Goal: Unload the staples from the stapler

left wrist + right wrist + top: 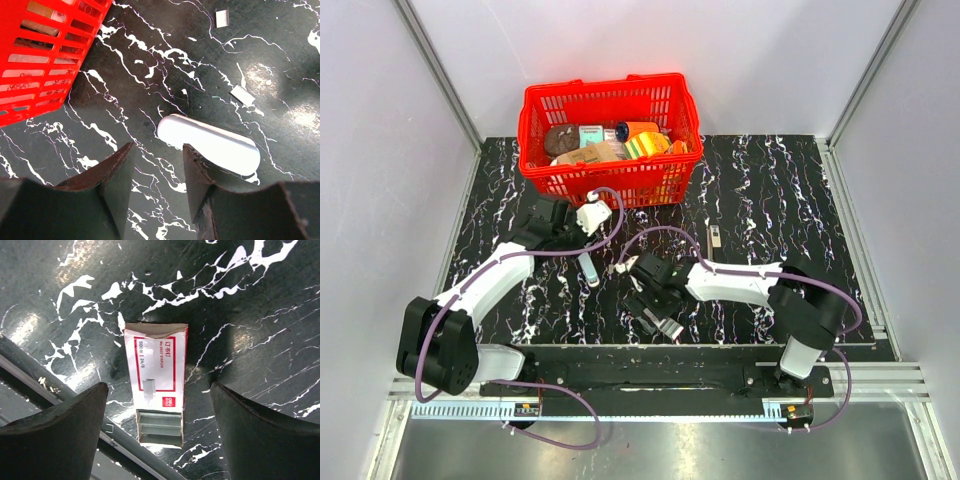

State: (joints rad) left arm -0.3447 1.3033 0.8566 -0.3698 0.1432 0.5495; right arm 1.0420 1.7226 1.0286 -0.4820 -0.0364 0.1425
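The stapler (210,147) lies flat on the black marbled table and looks like a slim, pale silver oblong; it also shows in the top view (590,268). My left gripper (157,147) hovers low beside it, open, with only table between the jaws. Its right finger (200,175) stands just in front of the stapler's near side. Short strips of staples (243,95) lie loose further off. My right gripper (159,386) is wide open above a red-and-white staple box (157,390), whose open end shows staple strips. Neither finger touches the box. In the top view the right gripper (655,312) is near the table's front edge.
A red basket (610,90) full of items stands at the back, and its wall (40,60) is close on the left gripper's left. Another staple strip (715,237) lies mid-table. The table's front rail (50,390) runs just under the right gripper's left finger.
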